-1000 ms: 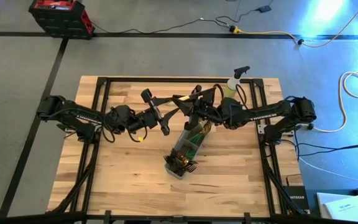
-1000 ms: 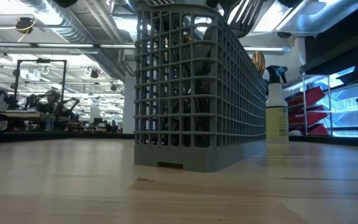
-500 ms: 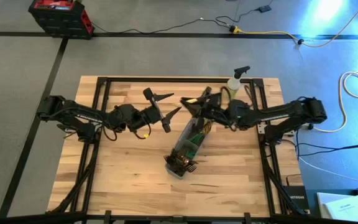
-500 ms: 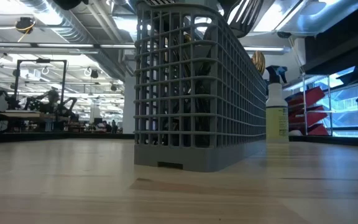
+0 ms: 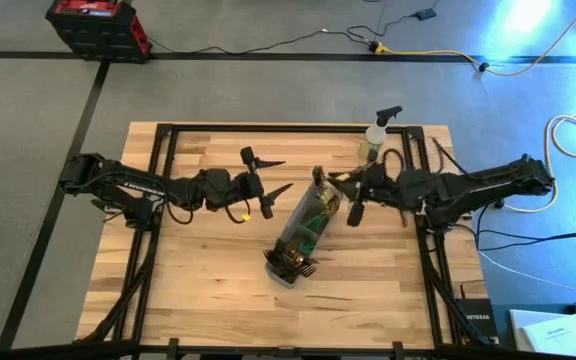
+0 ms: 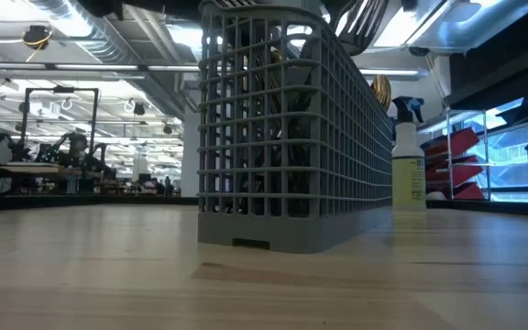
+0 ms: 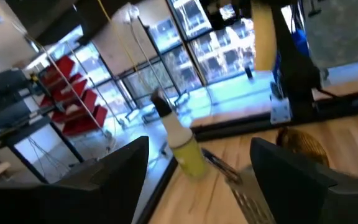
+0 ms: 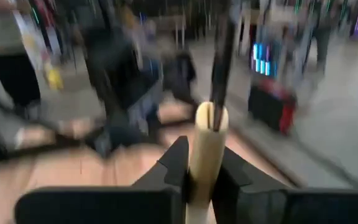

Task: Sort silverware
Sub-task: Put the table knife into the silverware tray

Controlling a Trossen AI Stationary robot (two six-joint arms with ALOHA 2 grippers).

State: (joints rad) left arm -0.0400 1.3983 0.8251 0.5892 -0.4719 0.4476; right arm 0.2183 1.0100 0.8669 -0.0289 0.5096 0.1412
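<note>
Silverware [image 5: 306, 225], gold-headed pieces with slim handles, is standing packed in the grey wire-mesh caddy [image 5: 300, 238] lying mid-table [image 5: 198, 290]; in the low view the caddy [image 6: 282, 128] is filling the centre, with dark handles and a gold head showing above its rim. One cream-handled piece [image 8: 207, 146] is sitting pinched in the right end effector [image 5: 352, 199], which is clamping shut on the handle just beside the caddy's far end; its working head is blurred, so fork, spoon or knife cannot be told. Left end effector [image 5: 264, 177] is hovering on the other side of the caddy, fingers [image 7: 303, 177] spread wide, carrying nothing. Yellow-green spray bottle [image 5: 375, 138] is standing near the table's far edge, apart from the work. Handling, as a judgement: each piece is looking light, rigid and smooth, the polished head likely slippery and the slim handle prone to twisting in a two-finger pinch; taking hold mid-handle, square across the flat, is looking safest, lifting straight up so neighbouring pieces are not dragging along
</note>
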